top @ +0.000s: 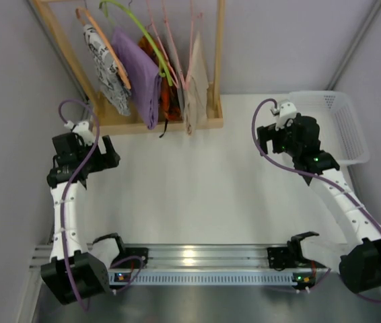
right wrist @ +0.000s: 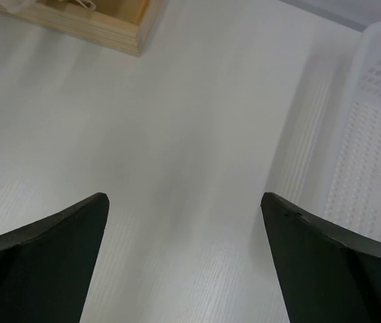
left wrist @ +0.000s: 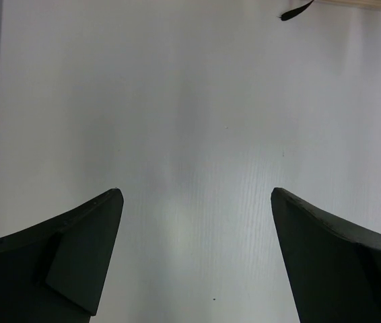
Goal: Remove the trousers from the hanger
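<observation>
The beige trousers (top: pixel 194 84) hang at the right end of a wooden rack at the back of the table, draped on a thin pale-pink hanger (top: pixel 192 30). My left gripper (top: pixel 113 153) hovers well above the table, in front of the left end of the rack's base and well short of the trousers. In its wrist view the left gripper (left wrist: pixel 196 195) is open over bare white tabletop. My right gripper (top: pixel 268 142) sits to the right of the rack, beside a basket. The right gripper (right wrist: pixel 184 196) is open too, with nothing between its fingers.
The rack's wooden base (top: pixel 163 124) also shows in the right wrist view (right wrist: pixel 103 23). On the rack hang a purple garment (top: pixel 140 74), a black-and-white patterned one (top: pixel 106 67), a lime-green hanger (top: pixel 143 33) and an orange hanger (top: pixel 103 40). A white perforated basket (top: pixel 352 128) stands at the right.
</observation>
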### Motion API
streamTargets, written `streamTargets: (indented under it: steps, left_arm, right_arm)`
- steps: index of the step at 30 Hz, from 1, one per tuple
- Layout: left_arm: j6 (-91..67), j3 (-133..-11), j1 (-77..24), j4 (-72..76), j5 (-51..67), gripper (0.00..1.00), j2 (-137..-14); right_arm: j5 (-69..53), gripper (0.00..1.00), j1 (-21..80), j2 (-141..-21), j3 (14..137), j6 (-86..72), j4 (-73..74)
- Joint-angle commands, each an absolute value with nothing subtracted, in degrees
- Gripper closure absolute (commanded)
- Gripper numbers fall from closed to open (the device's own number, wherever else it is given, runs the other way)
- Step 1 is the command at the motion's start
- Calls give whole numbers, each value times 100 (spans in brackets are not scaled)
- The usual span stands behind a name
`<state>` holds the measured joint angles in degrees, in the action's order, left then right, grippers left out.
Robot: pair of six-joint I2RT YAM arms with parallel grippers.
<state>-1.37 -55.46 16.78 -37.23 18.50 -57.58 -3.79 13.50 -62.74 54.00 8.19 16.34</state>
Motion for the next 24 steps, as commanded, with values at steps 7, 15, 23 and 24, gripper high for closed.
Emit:
streamTargets:
  steps: [7,15,23,24]
  left_arm:
    - [-817,-6810,1845,-3665,1344,2,-5616]
    - [-1502,-10031,1767,-3656,3294,11,-6968]
    - [-1215,-12048,-349,-3656,2708,16,-8549]
    - [-1065,-12119,-830,-3648,2524,17,-8621]
  right_arm:
    - [-483,0,1283,-6328,5625,712,1635]
    - [-545,1,1266,-6451,5739,668,1705]
    - [-545,1,1187,-6460,5801,659,1775]
    - [-536,1,1195,-6469,5792,659,1775]
